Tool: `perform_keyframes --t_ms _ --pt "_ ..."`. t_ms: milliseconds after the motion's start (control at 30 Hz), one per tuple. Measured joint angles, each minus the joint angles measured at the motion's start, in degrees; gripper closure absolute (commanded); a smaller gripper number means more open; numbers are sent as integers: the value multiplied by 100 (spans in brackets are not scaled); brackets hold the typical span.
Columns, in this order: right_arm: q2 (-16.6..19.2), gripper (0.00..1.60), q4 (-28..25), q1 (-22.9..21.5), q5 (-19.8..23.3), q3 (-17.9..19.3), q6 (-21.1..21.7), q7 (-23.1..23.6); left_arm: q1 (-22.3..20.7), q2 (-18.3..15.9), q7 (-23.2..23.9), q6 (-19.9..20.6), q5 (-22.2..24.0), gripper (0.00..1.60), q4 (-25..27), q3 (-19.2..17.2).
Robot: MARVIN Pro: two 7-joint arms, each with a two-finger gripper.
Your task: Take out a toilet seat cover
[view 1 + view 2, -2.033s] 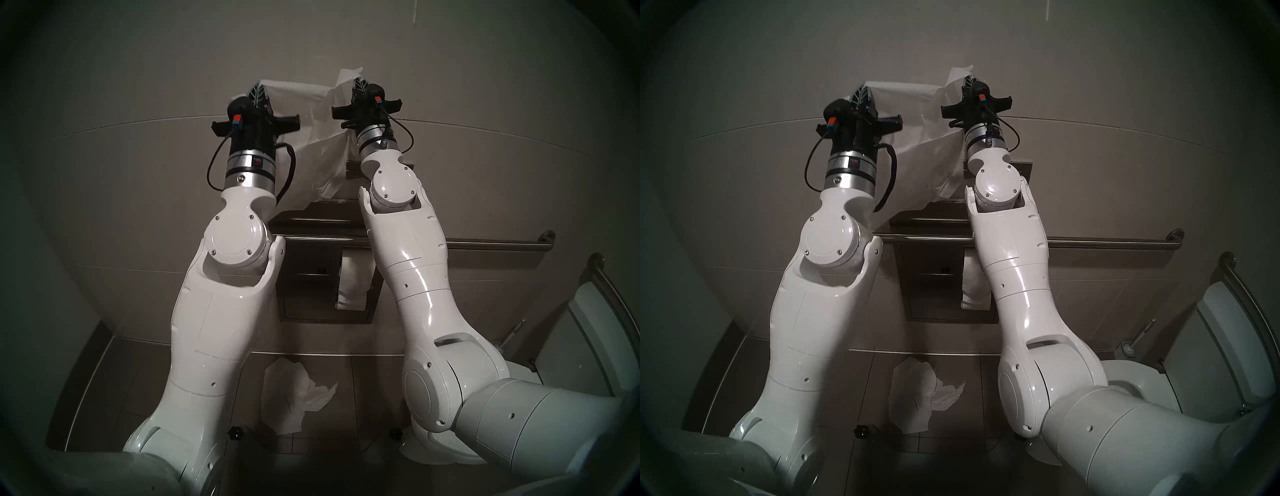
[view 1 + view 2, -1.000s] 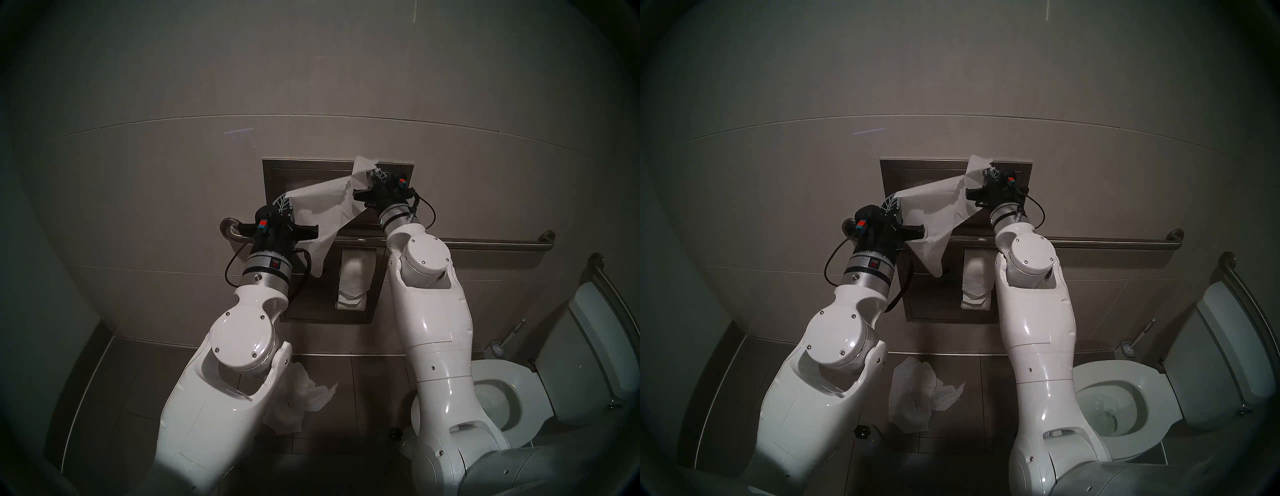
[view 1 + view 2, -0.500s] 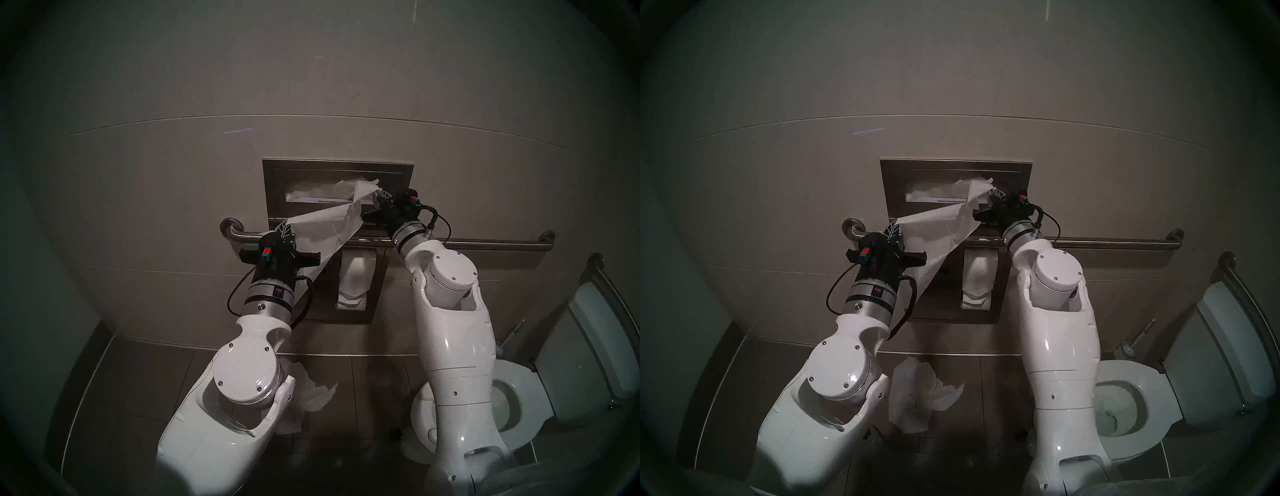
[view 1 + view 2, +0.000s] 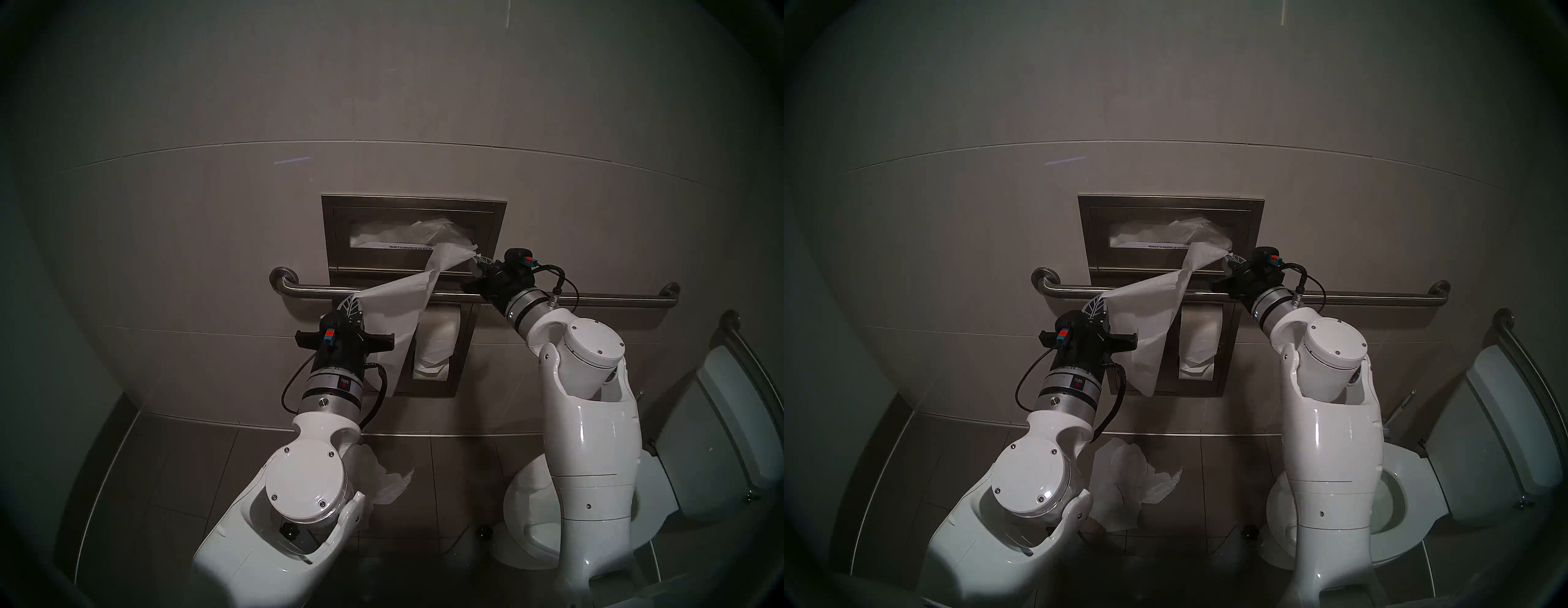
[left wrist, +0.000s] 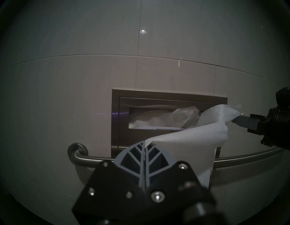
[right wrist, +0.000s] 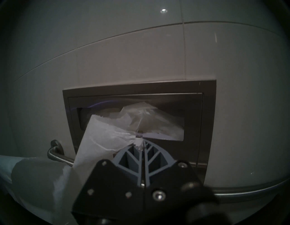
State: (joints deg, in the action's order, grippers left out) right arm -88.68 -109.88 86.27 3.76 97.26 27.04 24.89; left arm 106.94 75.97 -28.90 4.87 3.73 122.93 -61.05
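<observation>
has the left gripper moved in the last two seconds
Yes. The left gripper, shut on the toilet seat cover, has dropped from above the wall dispenser to just below the grab bar.

Both your arms reach up and forward. Your left claw (image 4: 351,306) points forward, its fingers (image 5: 138,158) pressed together on a corner of the toilet seat cover (image 4: 396,305). Your right claw (image 4: 478,260), higher, angles forward-left, fingers (image 6: 150,155) likewise clamped on its twisted end.
</observation>
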Motion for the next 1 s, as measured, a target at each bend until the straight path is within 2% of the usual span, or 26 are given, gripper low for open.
perform_keyframes --t_ms 133,300,667,700,733,1000 --pt "139 160 -213 28 76 95 564 224 -40 -60 -204 13 104 160 0 98" --pt "291 160 -258 -15 149 117 970 499 -109 -75 -375 42 196 160 1 162" --pt "407 160 -172 -253 325 153 1156 820 -184 29 -631 272 430 160 100 30" --pt "407 142 -164 -270 339 155 1151 835 -187 31 -634 290 447 160 112 25" --pt "407 93 -154 -289 356 159 1143 854 -190 33 -634 315 473 160 128 23" --pt "358 93 -64 -426 491 208 1094 970 -211 43 -571 490 656 160 234 11"
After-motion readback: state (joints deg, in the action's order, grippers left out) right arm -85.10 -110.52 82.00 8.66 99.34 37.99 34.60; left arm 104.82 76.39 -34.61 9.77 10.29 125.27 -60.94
